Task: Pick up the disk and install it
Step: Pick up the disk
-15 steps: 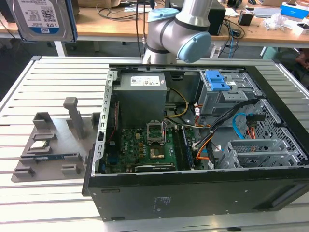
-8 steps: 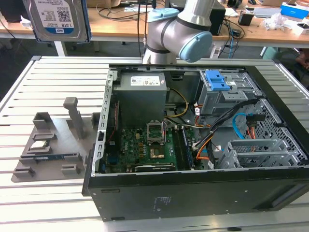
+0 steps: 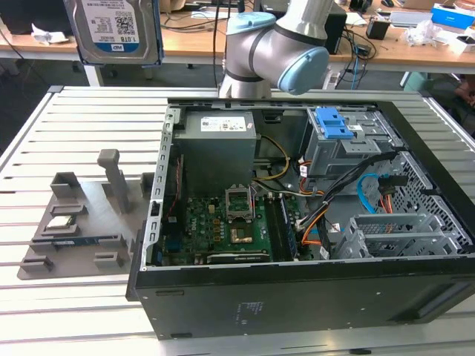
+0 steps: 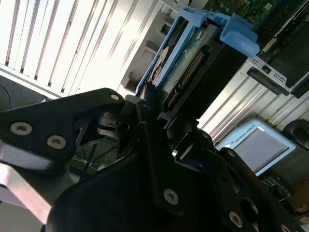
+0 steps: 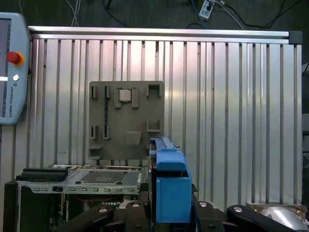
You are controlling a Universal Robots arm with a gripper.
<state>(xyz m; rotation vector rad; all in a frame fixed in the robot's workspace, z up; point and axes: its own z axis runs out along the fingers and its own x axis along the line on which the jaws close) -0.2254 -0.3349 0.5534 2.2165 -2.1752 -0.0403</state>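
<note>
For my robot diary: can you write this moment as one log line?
hand: shut on disk | disk: held in air | computer case: open, disk not installed

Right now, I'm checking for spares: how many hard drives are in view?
1: the hard drive is gripped in the end effector, raised at the exterior view's upper left, outside the computer case. The drive bay may hide another.
</note>
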